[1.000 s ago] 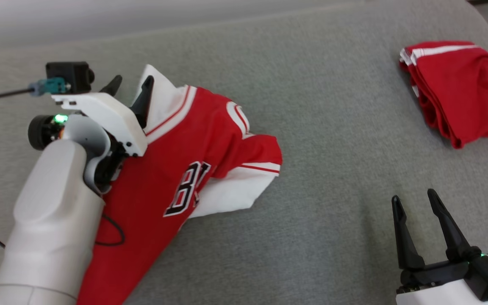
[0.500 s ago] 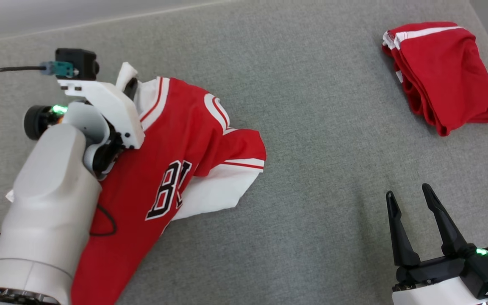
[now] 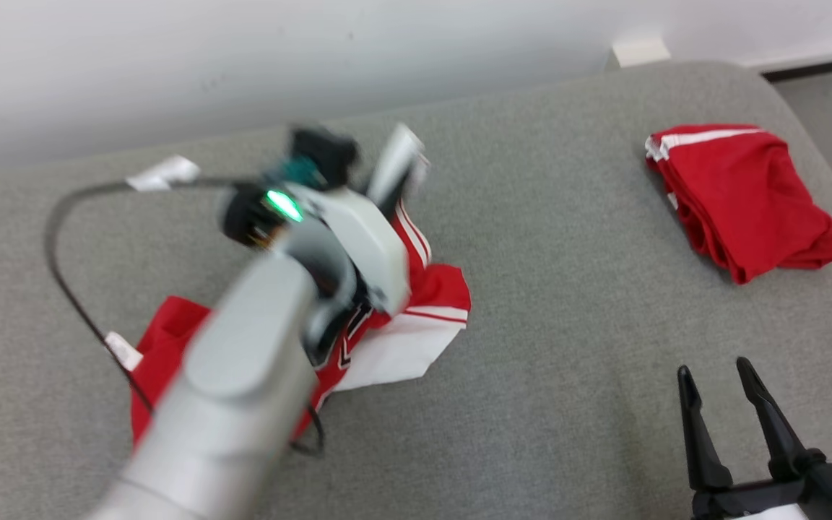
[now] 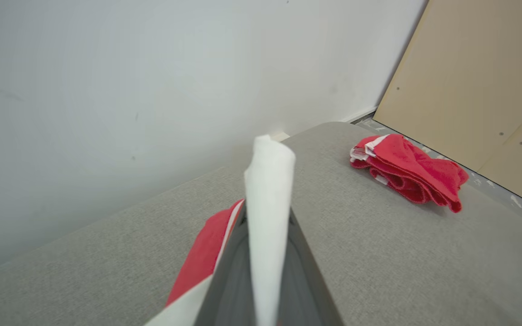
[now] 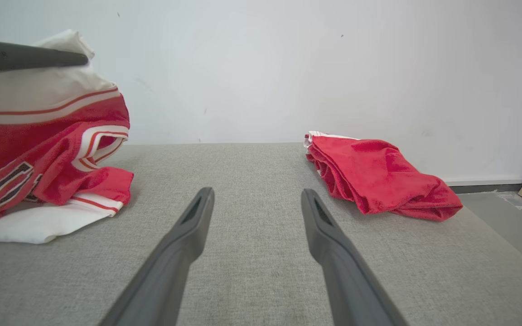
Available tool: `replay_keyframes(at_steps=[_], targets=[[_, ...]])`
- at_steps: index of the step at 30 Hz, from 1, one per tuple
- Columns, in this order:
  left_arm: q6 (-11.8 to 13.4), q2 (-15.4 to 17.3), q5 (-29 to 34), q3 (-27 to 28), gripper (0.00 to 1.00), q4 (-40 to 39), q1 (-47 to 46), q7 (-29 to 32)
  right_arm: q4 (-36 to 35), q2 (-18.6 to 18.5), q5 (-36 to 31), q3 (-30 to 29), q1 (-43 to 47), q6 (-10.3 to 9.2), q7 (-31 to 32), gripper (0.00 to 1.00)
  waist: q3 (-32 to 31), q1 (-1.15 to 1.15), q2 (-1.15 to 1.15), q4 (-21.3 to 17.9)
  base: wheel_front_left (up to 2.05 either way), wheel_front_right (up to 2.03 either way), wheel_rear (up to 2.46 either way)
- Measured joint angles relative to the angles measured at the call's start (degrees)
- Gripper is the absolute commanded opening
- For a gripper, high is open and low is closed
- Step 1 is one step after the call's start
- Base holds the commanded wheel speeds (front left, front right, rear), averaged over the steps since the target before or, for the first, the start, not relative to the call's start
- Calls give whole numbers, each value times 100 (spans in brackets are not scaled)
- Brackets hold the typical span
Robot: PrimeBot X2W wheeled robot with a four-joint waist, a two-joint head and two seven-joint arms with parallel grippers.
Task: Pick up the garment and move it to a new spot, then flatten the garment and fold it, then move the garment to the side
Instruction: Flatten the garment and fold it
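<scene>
The garment (image 3: 439, 287) is a red and white jersey with black lettering, crumpled on the grey cushion left of centre. My left gripper (image 3: 396, 160) is shut on a white edge of it and holds that edge up off the cushion; the head view is blurred there. In the left wrist view the white cloth (image 4: 268, 181) stands up between the closed fingers of the left gripper (image 4: 268, 213). The right wrist view shows the jersey (image 5: 43, 136) hanging from a dark finger (image 5: 34, 58). My right gripper (image 3: 716, 375) (image 5: 256, 194) stands open and holds nothing, low at the right, apart from the jersey.
A second red garment (image 3: 741, 195) (image 4: 410, 170) (image 5: 369, 181), folded, lies at the far right of the cushion near its edge. A pale wall (image 3: 315, 58) runs behind the cushion. A black cable (image 3: 62, 267) loops from my left wrist.
My left gripper has shut on the jersey's white edge and risen with it, pulling the cloth up and rightwards. The head camera has also shifted. The right gripper stays open.
</scene>
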Motion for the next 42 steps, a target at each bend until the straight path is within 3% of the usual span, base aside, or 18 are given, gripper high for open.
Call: replay_keyframes(at_steps=[6, 13, 17, 18, 19, 21, 26, 30, 38, 42], targets=[[35, -202, -225, -977, 0, -1044, 1332, 281, 25, -2, 22, -192, 231, 0, -1, 100, -434, -1, 0, -8, 0, 0, 0], [459, -224, -238, -2006, 0, -1570, 2183, 230, 47, -3, 98, -250, 271, 0, -1, 100, -402, -1, 0, -271, 0, 0, 0], [757, -225, -225, -2462, 0, -1637, 2237, -169, 75, -3, 197, -237, 263, 0, 0, 100, -286, -1, 0, -389, 0, 0, 0], [814, -223, -245, -2548, 20, -1623, 2237, -302, 81, -3, 207, -230, 256, 0, 0, 100, -258, -1, 0, -418, 0, 0, 0], [853, -219, -246, -2655, 98, -1599, 2235, -423, 91, -2, 219, -224, 246, 0, 0, 100, -234, -1, 0, -446, 0, 0, 0], [787, -219, -446, -2894, 100, -1600, 2252, -578, 104, -3, 237, -231, 240, 0, 0, 100, -200, -1, 0, -492, 0, 0, 0], [185, -224, -1763, -3535, 100, -2003, 2461, -503, 160, -1, 235, -301, 238, 0, 0, 100, -226, -1, 0, -504, 0, 0, 0], [112, -229, -2096, -3775, 100, -2202, 2312, -650, 210, -2, 170, -404, 251, 0, 0, 100, -355, -1, 0, -446, 0, 0, 0], [880, -220, -2018, -3520, 100, -1724, 2085, -1293, 265, 0, 15, -523, 459, 0, 0, 100, -770, -1, 0, -281, 0, 0, 0], [1330, -5, -1852, -3294, 100, -1283, 2068, -1529, 279, -3, -34, -576, 594, 0, 0, 100, -997, -1, 0, -192, 0, 0, 0]])
